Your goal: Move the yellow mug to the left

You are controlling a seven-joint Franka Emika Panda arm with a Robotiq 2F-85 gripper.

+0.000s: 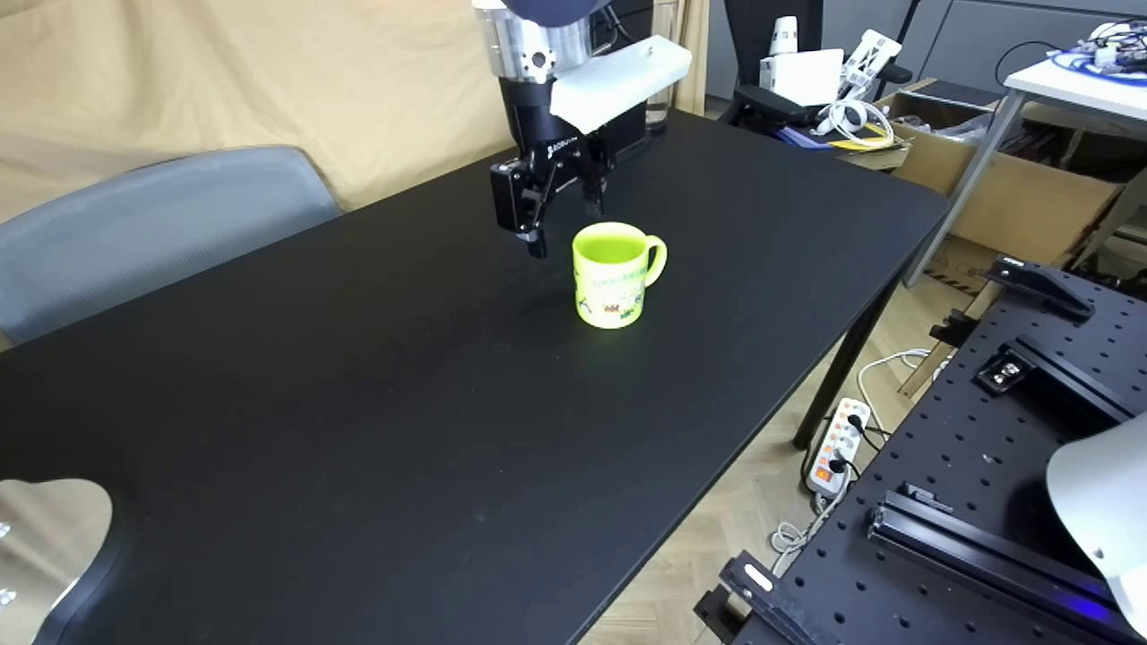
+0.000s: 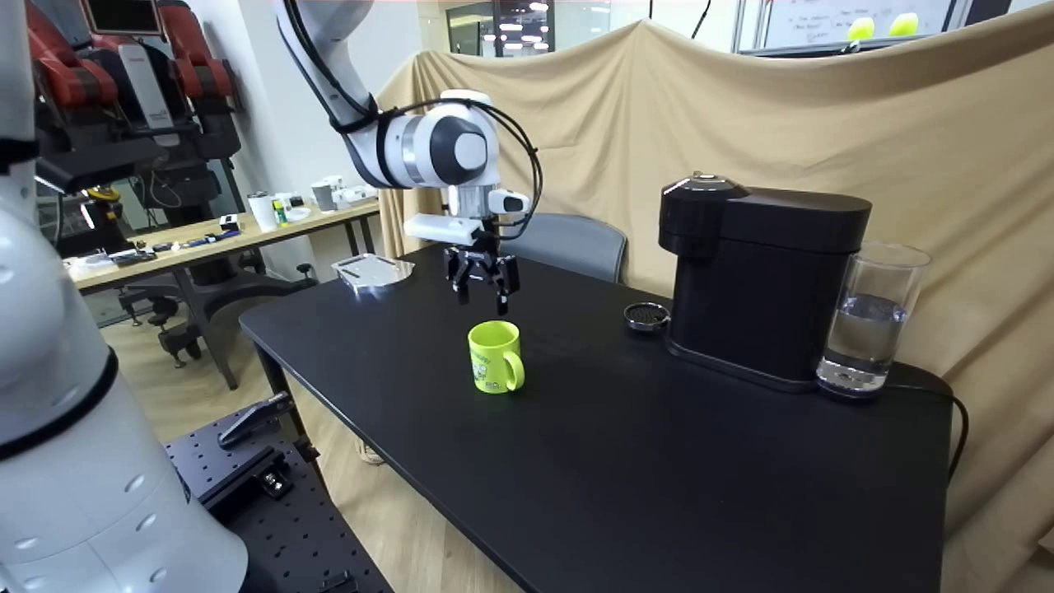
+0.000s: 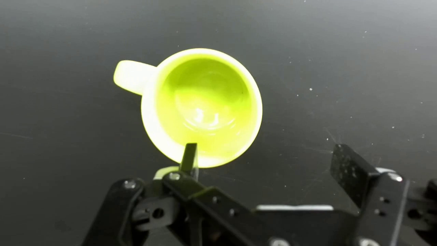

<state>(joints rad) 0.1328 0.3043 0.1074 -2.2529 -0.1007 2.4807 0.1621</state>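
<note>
Left in an exterior view, here's the gripper, hanging over the table, jaws spread wide, nothing between them. Just right of it and nearer us, the mug stands upright on the table, handle pointing right. Wrist view: mug left of and beyond the gap, one finger across its rim. Looks like a sideways shift's needed before descending!

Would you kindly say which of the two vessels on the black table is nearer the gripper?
The yellow mug, close to the gripper; the tall clear container stands farther off, beside the black machine.
</note>
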